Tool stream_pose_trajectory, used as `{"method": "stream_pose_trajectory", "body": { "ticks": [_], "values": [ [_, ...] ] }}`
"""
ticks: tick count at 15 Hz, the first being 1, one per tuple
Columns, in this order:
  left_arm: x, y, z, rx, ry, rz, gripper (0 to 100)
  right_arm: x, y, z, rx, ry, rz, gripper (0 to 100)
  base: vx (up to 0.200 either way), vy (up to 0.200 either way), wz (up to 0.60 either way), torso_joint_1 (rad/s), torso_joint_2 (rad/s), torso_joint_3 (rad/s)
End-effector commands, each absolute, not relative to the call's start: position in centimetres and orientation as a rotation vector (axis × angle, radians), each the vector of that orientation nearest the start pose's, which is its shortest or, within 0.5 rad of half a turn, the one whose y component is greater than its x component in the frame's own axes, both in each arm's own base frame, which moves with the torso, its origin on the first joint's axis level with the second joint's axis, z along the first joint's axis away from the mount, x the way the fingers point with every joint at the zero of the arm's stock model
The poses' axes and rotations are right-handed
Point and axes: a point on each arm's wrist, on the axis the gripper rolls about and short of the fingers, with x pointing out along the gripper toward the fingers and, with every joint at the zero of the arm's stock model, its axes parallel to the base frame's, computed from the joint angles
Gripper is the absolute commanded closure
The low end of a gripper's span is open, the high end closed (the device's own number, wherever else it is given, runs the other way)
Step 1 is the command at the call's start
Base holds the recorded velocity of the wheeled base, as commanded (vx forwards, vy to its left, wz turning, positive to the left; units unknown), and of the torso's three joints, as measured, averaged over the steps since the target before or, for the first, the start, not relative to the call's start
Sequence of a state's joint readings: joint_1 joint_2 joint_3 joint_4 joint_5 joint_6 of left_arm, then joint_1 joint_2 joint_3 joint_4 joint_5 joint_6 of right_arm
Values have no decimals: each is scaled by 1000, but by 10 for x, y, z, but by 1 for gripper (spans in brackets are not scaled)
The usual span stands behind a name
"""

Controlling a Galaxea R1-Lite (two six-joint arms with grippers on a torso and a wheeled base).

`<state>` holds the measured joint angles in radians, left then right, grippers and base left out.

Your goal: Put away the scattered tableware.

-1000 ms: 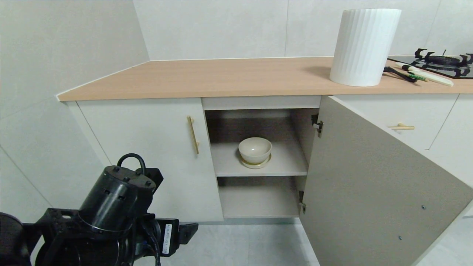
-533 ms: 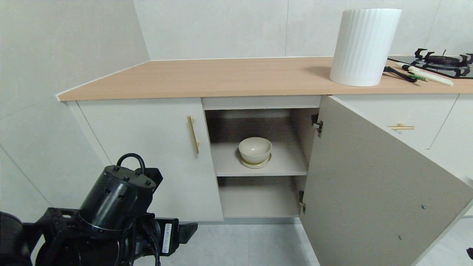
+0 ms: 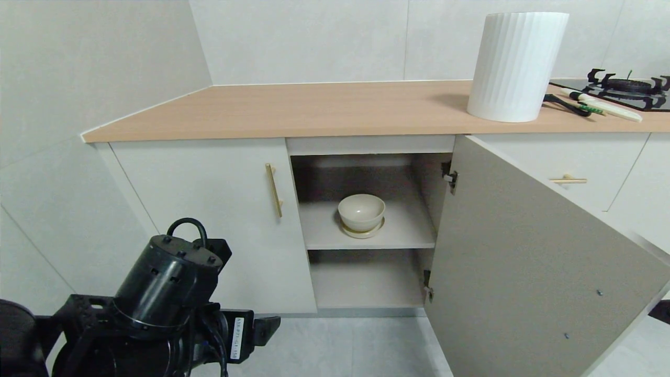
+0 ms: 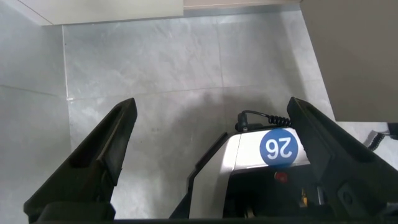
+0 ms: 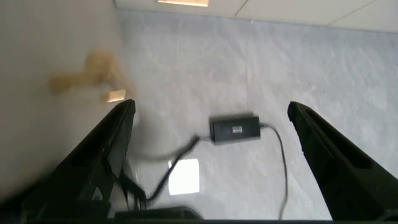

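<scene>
A cream bowl [image 3: 361,211] stands on a small saucer [image 3: 362,232] on the upper shelf [image 3: 408,230] of the open cabinet. Several utensils [image 3: 602,104] lie on the counter at the far right, beside the stove. My left gripper [image 4: 211,109] hangs open and empty over the grey floor, low at the left, in front of the closed cabinet door. My right gripper [image 5: 211,109] is open and empty too, low beside the outer face of the open door, whose gold handle [image 5: 84,71] is close by.
The open cabinet door [image 3: 523,262] swings far out to the right. A tall white ribbed container [image 3: 515,65] stands on the wooden counter [image 3: 314,110]. The lower shelf [image 3: 366,285] is bare. A black box with a cable [image 5: 235,129] lies on the floor.
A dark part of my right arm has come up at the right edge behind the open door. The left arm, bowl and door have barely moved.
</scene>
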<state>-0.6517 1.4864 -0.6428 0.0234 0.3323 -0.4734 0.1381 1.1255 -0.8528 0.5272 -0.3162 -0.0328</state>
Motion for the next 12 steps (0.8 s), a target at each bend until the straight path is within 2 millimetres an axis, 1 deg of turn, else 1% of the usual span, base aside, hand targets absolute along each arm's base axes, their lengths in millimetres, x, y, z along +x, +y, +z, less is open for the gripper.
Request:
{"method": "stream_pose_trajectory", "body": {
  "ticks": [1,5,7,12],
  "values": [
    [174,-123,141,-35,811,-109,0,139,10,211,-217,826,-166,0,0,0,0,0,0,0],
    [174,-123,141,-35,811,-109,0,147,12,209,-210,818,-169,0,0,0,0,0,0,0],
    [174,-123,141,-35,811,-109,0,156,13,208,-200,801,-171,0,0,0,0,0,0,0],
    [174,-124,141,-34,811,-111,0,160,15,207,-165,791,-157,0,0,0,0,0,0,0]
  ]
}}
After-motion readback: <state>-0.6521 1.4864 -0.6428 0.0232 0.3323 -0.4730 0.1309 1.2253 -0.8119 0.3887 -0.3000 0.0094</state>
